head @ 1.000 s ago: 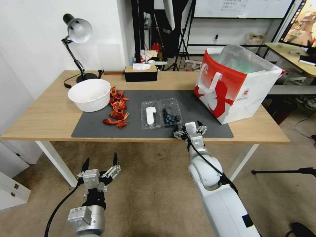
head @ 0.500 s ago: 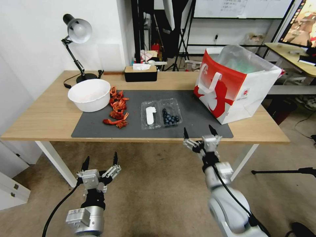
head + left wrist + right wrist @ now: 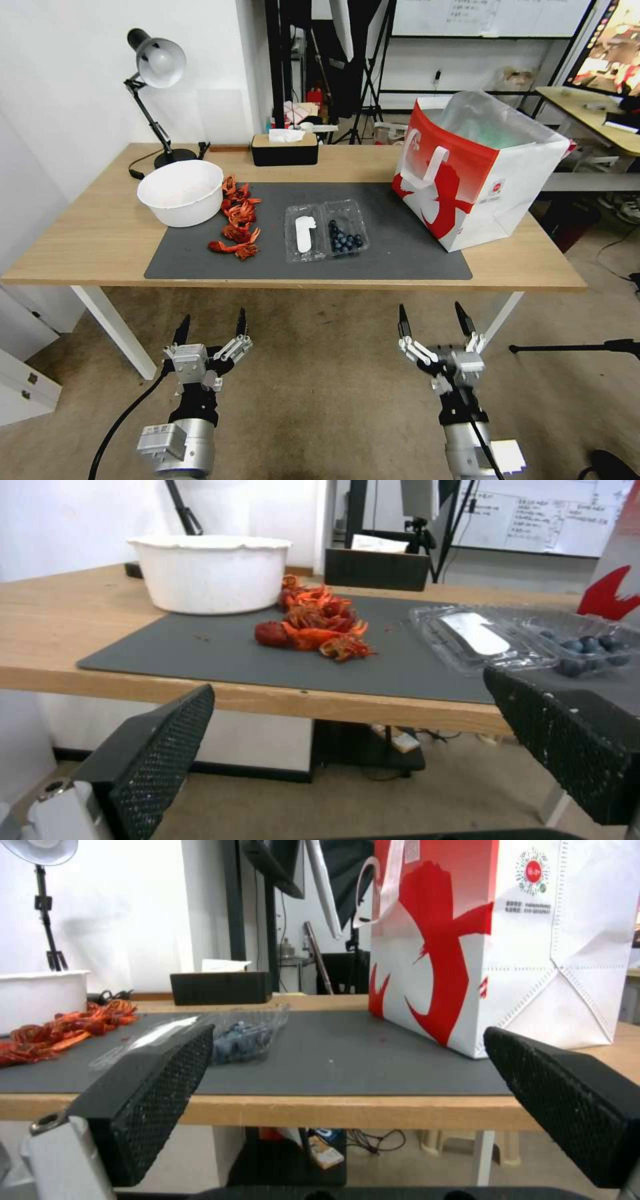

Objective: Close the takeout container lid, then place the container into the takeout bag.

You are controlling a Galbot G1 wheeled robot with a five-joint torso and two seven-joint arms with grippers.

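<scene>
The clear takeout container [image 3: 326,231] lies open and flat on the dark mat, mid-table. Its lid [image 3: 304,233] with the white sticker is the left half; dark berries fill the right half [image 3: 346,238]. It also shows as the container [image 3: 527,640] and the container [image 3: 233,1032] in the wrist views. The red-and-white takeout bag [image 3: 479,177] stands upright and open-topped at the table's right, seen close as the bag [image 3: 493,940]. My left gripper [image 3: 211,327] and right gripper [image 3: 432,319] are both open, empty, and held a little above and in front of the table's front edge.
A white bowl [image 3: 181,192] and a pile of red shells [image 3: 239,220] sit left of the container. A black tissue box [image 3: 285,149] and a desk lamp [image 3: 155,87] stand at the back. The dark mat [image 3: 400,247] has bare room between container and bag.
My right gripper has pulled back from the mat beside the container, up and away to in front of the table's front edge. The left gripper has barely moved. The container stays open.
</scene>
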